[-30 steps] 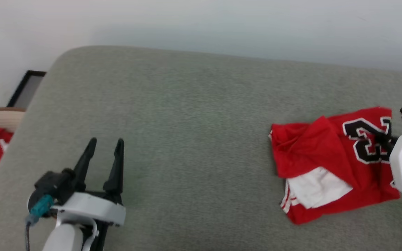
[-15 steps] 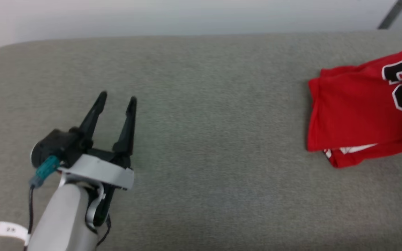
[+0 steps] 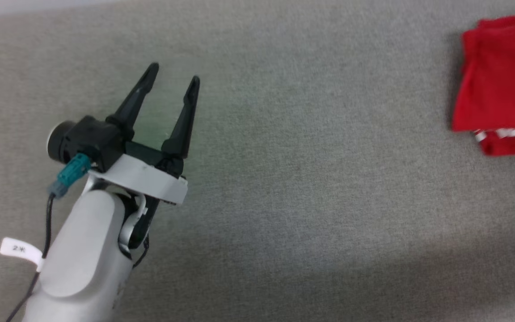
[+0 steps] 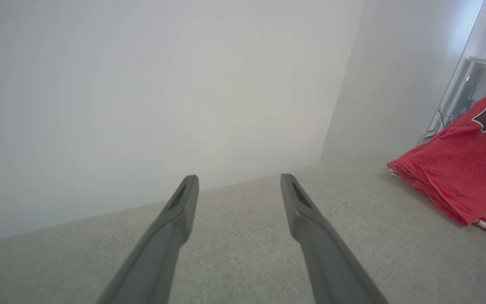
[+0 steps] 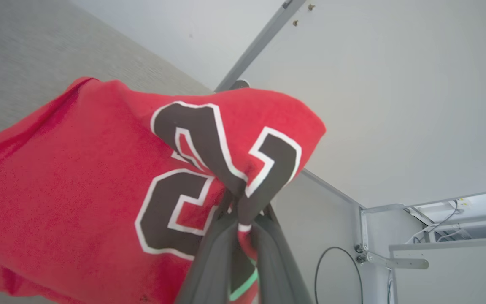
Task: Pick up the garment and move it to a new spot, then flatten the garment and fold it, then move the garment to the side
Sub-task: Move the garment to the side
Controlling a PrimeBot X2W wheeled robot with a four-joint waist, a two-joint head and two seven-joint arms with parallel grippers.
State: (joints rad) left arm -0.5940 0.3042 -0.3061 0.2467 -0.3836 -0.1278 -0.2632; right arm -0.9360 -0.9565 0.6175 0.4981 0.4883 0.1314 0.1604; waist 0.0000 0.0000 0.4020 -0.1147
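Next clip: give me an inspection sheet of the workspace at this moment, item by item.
Surface: grey-green fabric top, bare around the left pincer.
Job's things: red shirt, folded, at the head view's right edge; its black number print is bunched up.
Clutter: nothing seen.
Pincers: left pincer open, holding nothing; right pincer shut on the shirt's printed part.
Cables: black cable with teal plug at the left wrist; thin cable loop by the wall.
Surroundings: pale wall, white metal frame.

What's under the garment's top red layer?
On the garment, white striped trim and more red cloth peek out beneath it, with the grey table top below. Deeper folds are covered.
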